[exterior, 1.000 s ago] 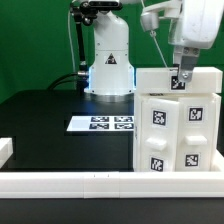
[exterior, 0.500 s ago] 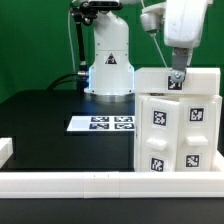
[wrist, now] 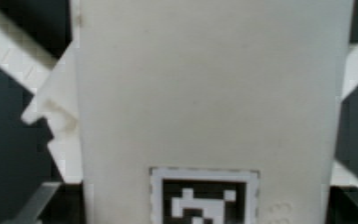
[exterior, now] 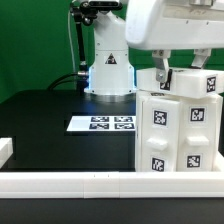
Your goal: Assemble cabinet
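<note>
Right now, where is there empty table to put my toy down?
The black table is bare between the marker board and the white rail. It is crowded on the exterior view's right, where the cabinet stands under the gripper.

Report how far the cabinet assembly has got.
Looks done: the cabinet stands upright at the exterior view's right, tagged blocks stacked on its front. In hand: the gripper straddles a white panel on top, turned askew; the wrist view shows that panel between the fingers. Left: seating it straight and letting go. Whether more parts remain cannot be told.
</note>
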Available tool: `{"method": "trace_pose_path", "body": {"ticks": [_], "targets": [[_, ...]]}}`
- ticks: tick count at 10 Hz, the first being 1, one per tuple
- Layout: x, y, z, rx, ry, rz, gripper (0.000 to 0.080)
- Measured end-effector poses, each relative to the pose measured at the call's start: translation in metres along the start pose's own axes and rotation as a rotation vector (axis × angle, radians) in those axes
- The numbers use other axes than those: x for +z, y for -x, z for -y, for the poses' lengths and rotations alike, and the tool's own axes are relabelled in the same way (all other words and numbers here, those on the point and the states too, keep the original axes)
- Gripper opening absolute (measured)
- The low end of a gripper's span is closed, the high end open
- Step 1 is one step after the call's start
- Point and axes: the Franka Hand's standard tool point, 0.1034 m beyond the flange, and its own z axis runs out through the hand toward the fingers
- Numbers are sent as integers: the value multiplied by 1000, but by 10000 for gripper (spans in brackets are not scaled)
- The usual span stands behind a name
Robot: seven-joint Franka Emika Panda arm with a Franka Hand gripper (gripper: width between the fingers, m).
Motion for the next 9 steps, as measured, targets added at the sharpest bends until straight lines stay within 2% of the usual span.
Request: {"method": "trace_pose_path", "body": {"ticks": [4, 6, 7, 8, 9], "targets": [[1, 0, 0, 259, 0, 0, 553], [2, 5, 0, 602, -13, 5, 553], [2, 3, 0, 792, -25, -11, 553], [2, 2, -2, 979, -49, -28, 553], [2, 2, -4, 1045, -79, -35, 553]]}}
